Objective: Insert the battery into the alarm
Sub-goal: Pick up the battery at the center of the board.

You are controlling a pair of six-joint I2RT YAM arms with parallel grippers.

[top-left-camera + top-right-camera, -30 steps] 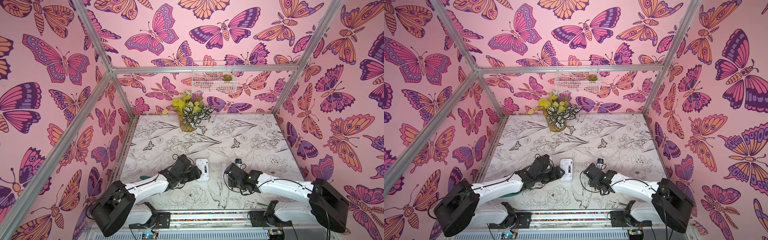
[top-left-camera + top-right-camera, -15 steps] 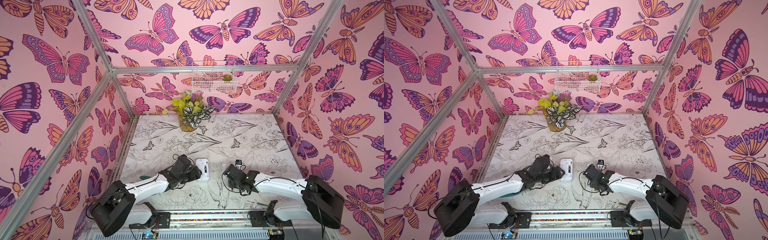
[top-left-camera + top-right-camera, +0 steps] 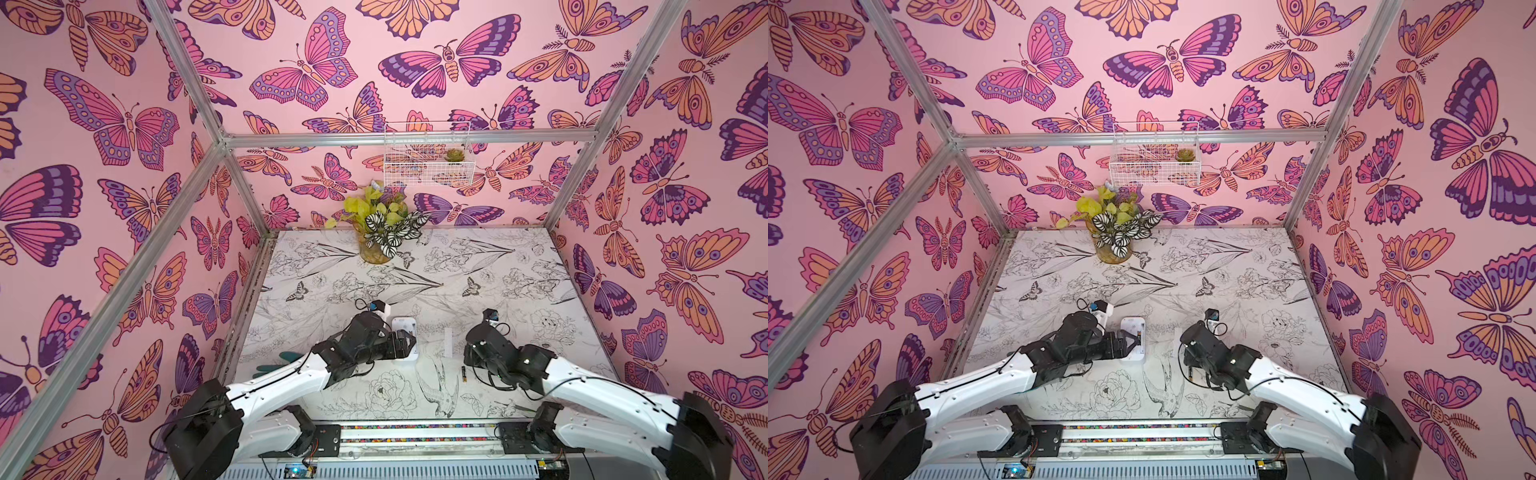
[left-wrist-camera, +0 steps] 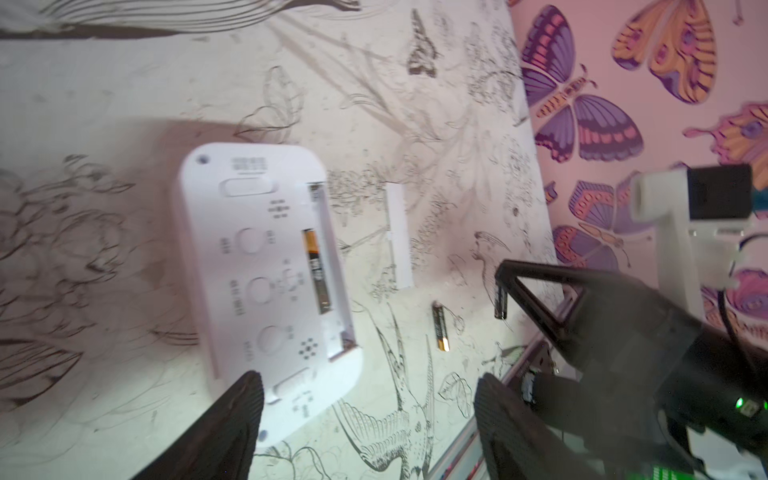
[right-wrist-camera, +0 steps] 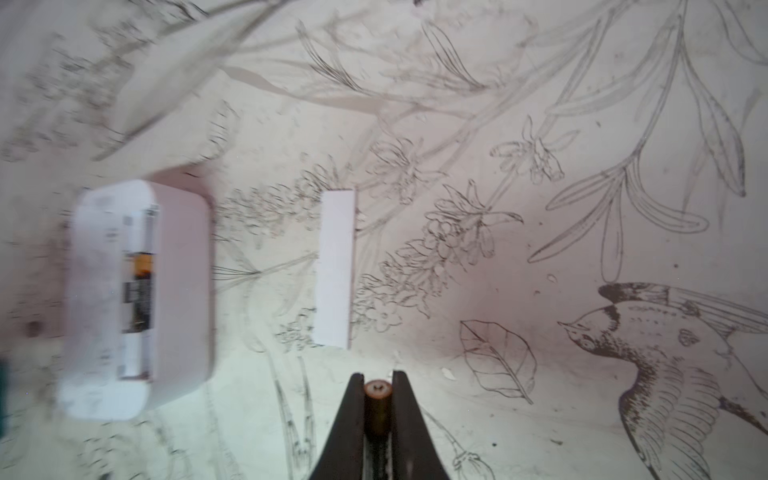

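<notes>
Overall, the bench (image 3: 457, 270), printed with black-line flowers and birds, fills the floor between butterfly-papered walls (image 3: 104, 187). The left arm (image 3: 282, 374) reaches in from the near left corner and the right arm (image 3: 582, 378) from the near right. Both end low over the near half of the bench. A wire basket (image 3: 428, 166) hangs on the far wall, and a potted plant (image 3: 376, 249) stands at the bench's far edge, left of centre.

In both top views the alarm (image 3: 405, 328) lies flat, back upward, near the middle of the near half, its long side running near to far. The left fingers (image 4: 232, 424) are spread wide, holding nothing, and are held up above the alarm. The battery slot (image 4: 319, 208) along the alarm's right edge is uncovered. A white cover strip (image 4: 399, 237) lies on the bench just right of the alarm, apart from it.

The right fingers (image 5: 345, 428) are closed narrowly on a held battery (image 5: 377, 409), one end showing at the tips. They sit right of the cover strip, apart from the alarm. A seated battery (image 4: 318, 274) rests in the slot, with part of the slot unfilled. A loose battery (image 4: 440, 326) lies on the bench between the alarm and the right fingers, nearer than the cover strip.
</notes>
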